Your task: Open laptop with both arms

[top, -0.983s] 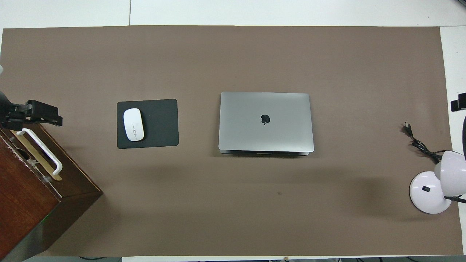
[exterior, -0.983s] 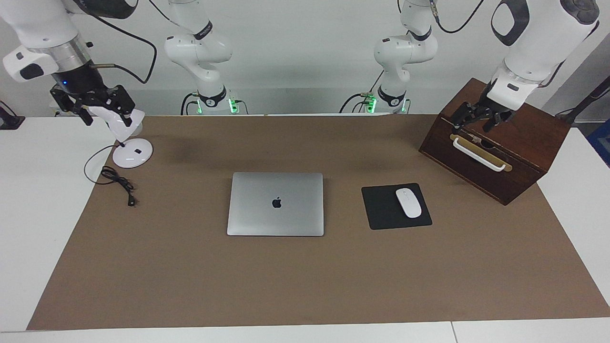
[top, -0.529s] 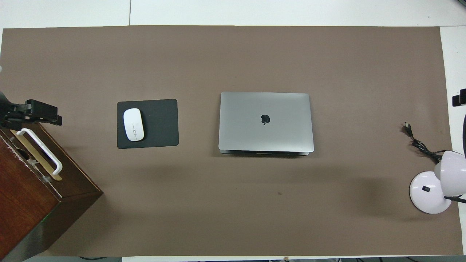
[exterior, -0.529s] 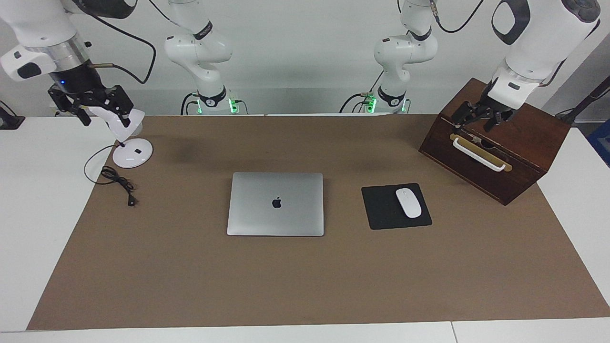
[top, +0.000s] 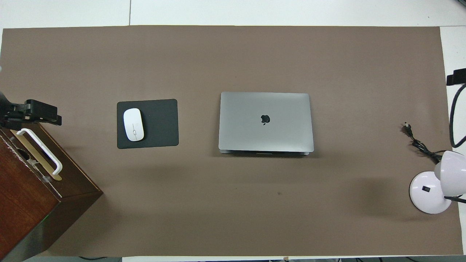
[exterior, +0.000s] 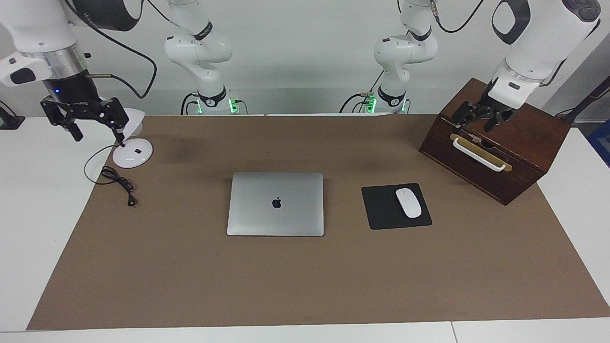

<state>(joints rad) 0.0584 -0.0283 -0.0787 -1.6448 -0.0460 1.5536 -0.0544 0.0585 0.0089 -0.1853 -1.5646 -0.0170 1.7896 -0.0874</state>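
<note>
The silver-grey laptop (exterior: 275, 204) (top: 265, 122) lies shut and flat in the middle of the brown mat, apple logo up. Neither gripper touches it. My left gripper (exterior: 472, 125) (top: 36, 112) hangs open over the top edge of the wooden box, just above its white handle, holding nothing. My right gripper (exterior: 96, 129) hangs open and empty over the white desk lamp at the right arm's end of the table. Only a dark tip of the right gripper (top: 455, 77) shows in the overhead view.
A black mouse pad (exterior: 381, 209) with a white mouse (exterior: 408, 203) lies beside the laptop toward the left arm's end. The brown wooden box (exterior: 519, 162) stands nearer the robots there. The lamp's base (exterior: 133, 153) and its black cable (exterior: 119, 183) lie at the right arm's end.
My right gripper has drifted away from the robots toward the table's far side. The left gripper has barely shifted. The laptop has not moved.
</note>
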